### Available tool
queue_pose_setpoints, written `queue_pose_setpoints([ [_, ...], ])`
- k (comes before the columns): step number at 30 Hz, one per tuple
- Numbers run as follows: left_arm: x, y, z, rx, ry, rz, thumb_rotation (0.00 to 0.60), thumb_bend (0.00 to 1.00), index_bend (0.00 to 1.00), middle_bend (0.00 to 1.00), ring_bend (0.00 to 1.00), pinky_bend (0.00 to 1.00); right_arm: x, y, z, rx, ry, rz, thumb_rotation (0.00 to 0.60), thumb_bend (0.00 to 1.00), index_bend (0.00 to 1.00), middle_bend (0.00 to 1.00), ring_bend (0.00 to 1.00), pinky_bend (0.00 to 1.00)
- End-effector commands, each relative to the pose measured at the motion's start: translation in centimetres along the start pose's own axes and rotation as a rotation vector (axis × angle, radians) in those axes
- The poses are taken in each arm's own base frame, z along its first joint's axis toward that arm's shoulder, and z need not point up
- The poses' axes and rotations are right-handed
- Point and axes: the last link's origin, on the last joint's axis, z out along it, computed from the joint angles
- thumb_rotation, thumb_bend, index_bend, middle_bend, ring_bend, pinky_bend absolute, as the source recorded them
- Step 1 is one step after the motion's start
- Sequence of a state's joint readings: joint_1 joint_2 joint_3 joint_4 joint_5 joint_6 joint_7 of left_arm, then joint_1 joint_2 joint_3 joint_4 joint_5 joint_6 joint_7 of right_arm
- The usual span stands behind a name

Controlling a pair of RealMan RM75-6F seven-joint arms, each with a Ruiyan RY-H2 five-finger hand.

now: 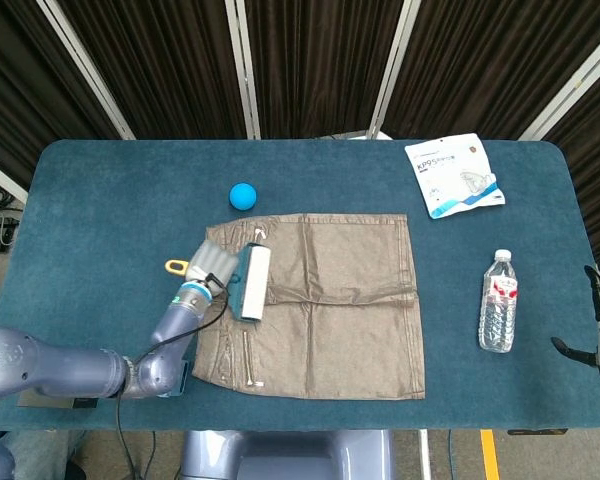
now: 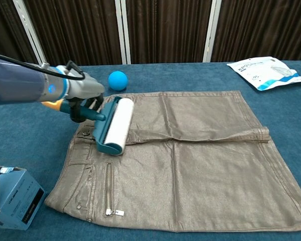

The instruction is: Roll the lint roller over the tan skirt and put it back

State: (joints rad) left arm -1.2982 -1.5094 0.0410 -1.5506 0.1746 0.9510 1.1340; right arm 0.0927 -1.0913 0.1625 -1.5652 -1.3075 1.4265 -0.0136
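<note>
The tan skirt (image 1: 330,300) (image 2: 190,160) lies flat in the middle of the blue table. My left hand (image 1: 208,266) (image 2: 80,98) grips the teal handle of the lint roller (image 1: 250,284) (image 2: 113,125). The roller's white drum rests on the skirt's left edge, by the waistband. An orange loop at the handle's end (image 1: 176,266) sticks out to the left of the hand. Only part of my right hand (image 1: 598,330) shows, at the right edge of the head view, off the table with its fingers apart and nothing in it.
A blue ball (image 1: 243,195) (image 2: 117,80) sits just behind the skirt's left corner. A water bottle (image 1: 498,302) lies to the right, a mask packet (image 1: 452,175) (image 2: 268,73) at the back right. A blue-and-white box (image 2: 10,196) stands at the front left.
</note>
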Motion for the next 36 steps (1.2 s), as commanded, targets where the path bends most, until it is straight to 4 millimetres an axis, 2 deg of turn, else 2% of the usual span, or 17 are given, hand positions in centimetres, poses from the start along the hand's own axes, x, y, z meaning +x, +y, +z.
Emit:
queue_pose_setpoints([
  [1,-1.0,-1.6,0.0,0.022,-0.016,0.005,0.6,0.8,0.68,0.49,0.43,0.51,-0.1,-0.1,0.0,0.002,-0.001,-0.003,0.6,0.0,0.0,0.0,0.0,0.0],
  [7,-1.9,-3.3,0.2,0.045,-0.029,0.006,0.6,0.8,0.68,0.49,0.43,0.51,-0.3,-0.3,0.1,0.005,-0.009,-0.008,0.6,0.0,0.0,0.0,0.0,0.0],
  [14,-1.4,-2.1,0.5,0.027,-0.025,0.008,0.6,0.8,0.68,0.49,0.43,0.51,-0.2,-0.3,0.2,0.002,-0.008,-0.006,0.6,0.0,0.0,0.0,0.0,0.0],
  [22,1.5,2.4,0.5,-0.046,0.019,0.021,0.6,0.8,0.68,0.49,0.43,0.51,-0.1,0.0,0.4,-0.006,-0.009,0.005,0.6,0.0,0.0,0.0,0.0,0.0],
  [26,2.2,3.5,0.5,-0.061,0.029,0.037,0.6,0.8,0.68,0.49,0.43,0.51,0.0,0.1,0.4,-0.009,-0.008,0.008,0.6,0.0,0.0,0.0,0.0,0.0],
  [28,3.0,4.8,0.4,-0.077,0.038,0.045,0.6,0.8,0.68,0.49,0.43,0.51,0.0,0.2,0.4,-0.012,-0.008,0.011,0.6,0.0,0.0,0.0,0.0,0.0],
  [31,4.7,7.9,0.1,-0.127,0.067,0.051,0.6,0.8,0.68,0.49,0.43,0.51,0.2,0.4,0.5,-0.017,-0.006,0.016,0.6,0.0,0.0,0.0,0.0,0.0],
  [36,6.0,10.3,-0.1,-0.15,0.077,0.045,0.6,0.8,0.68,0.49,0.43,0.51,0.1,0.5,0.5,-0.018,-0.011,0.018,0.6,0.0,0.0,0.0,0.0,0.0],
])
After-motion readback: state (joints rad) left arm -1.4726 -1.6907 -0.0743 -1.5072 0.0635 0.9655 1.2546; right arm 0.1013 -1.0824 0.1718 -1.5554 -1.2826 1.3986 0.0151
